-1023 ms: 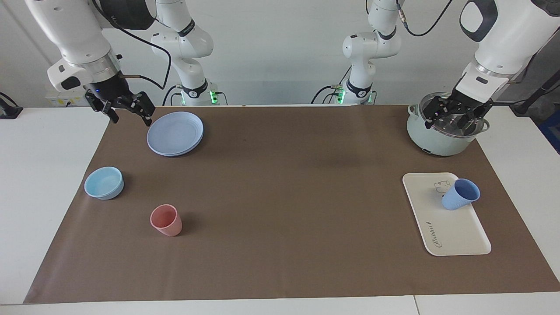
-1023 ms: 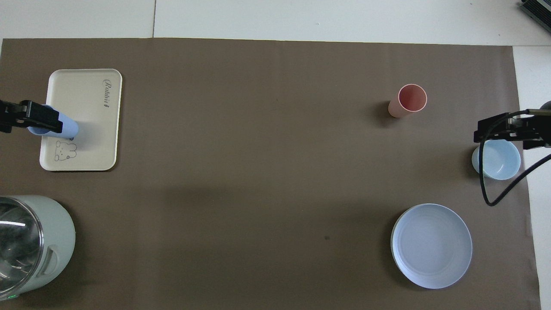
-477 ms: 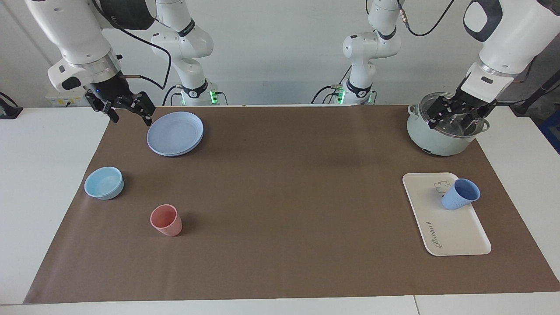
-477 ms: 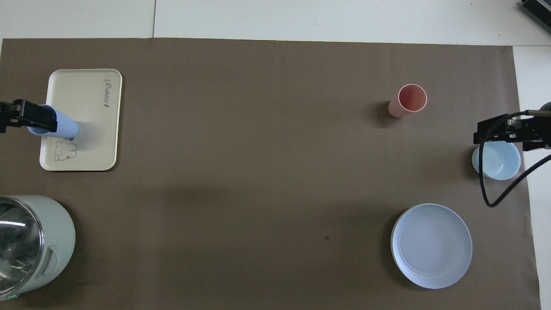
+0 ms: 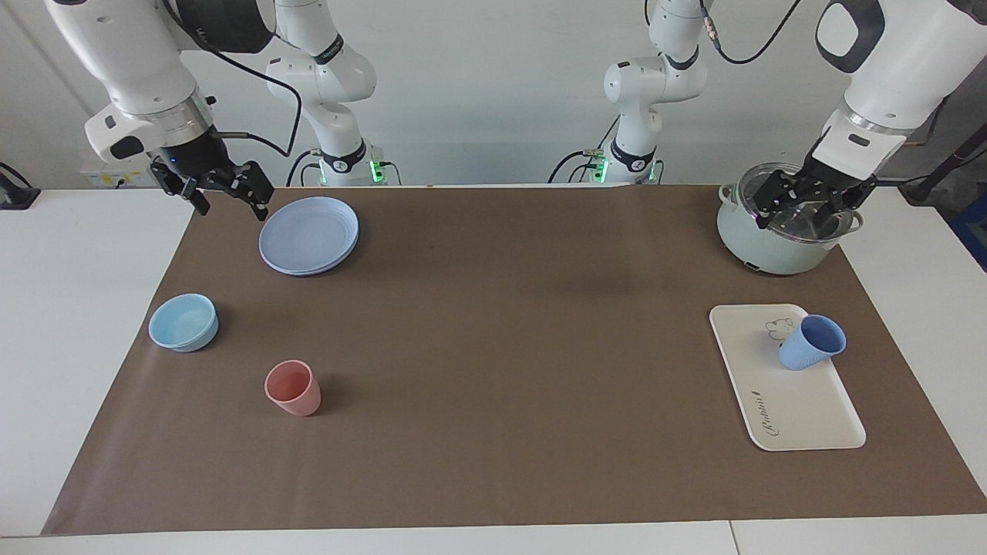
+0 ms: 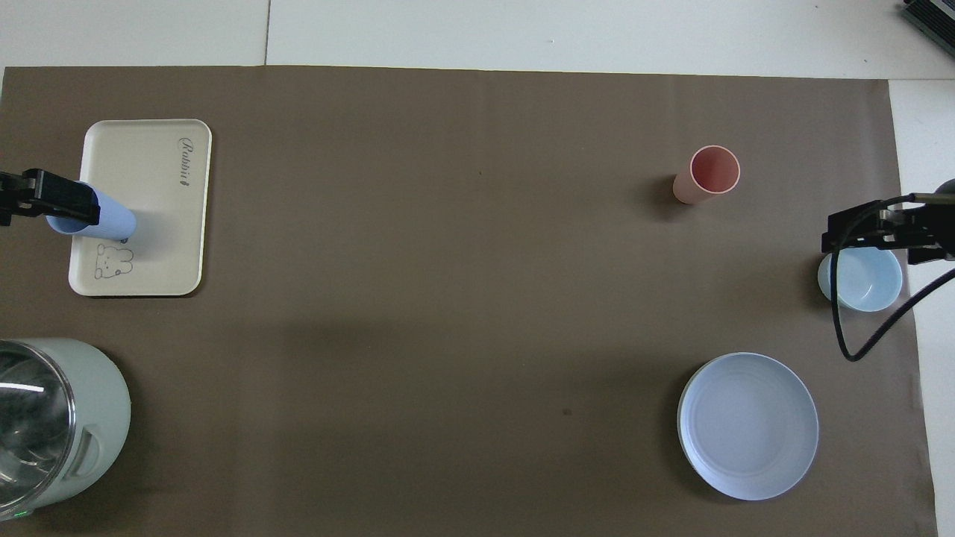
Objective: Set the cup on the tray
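Observation:
The periwinkle-blue cup [image 5: 810,344] stands on the cream-white tray [image 5: 802,416] next to the bear drawing, at the tray's edge toward the left arm's end of the table. It also shows in the overhead view [image 6: 113,221] on the tray [image 6: 166,246]. My left gripper [image 5: 805,206] is open and empty, raised in the air over the tray, apart from the cup; in the overhead view [image 6: 33,201] it covers the cup's rim. My right gripper [image 5: 229,194] is open and empty, raised beside the blue plates, and waits [image 6: 880,233].
A pale green pot [image 5: 771,243] with a glass lid stands nearer to the robots than the tray. Round blue plates [image 5: 309,234], a light-blue bowl [image 5: 183,322] and a pink cup [image 5: 293,388] stand toward the right arm's end of the brown mat.
My left gripper has hardly moved. The cup stays on the tray. The right gripper has hardly moved.

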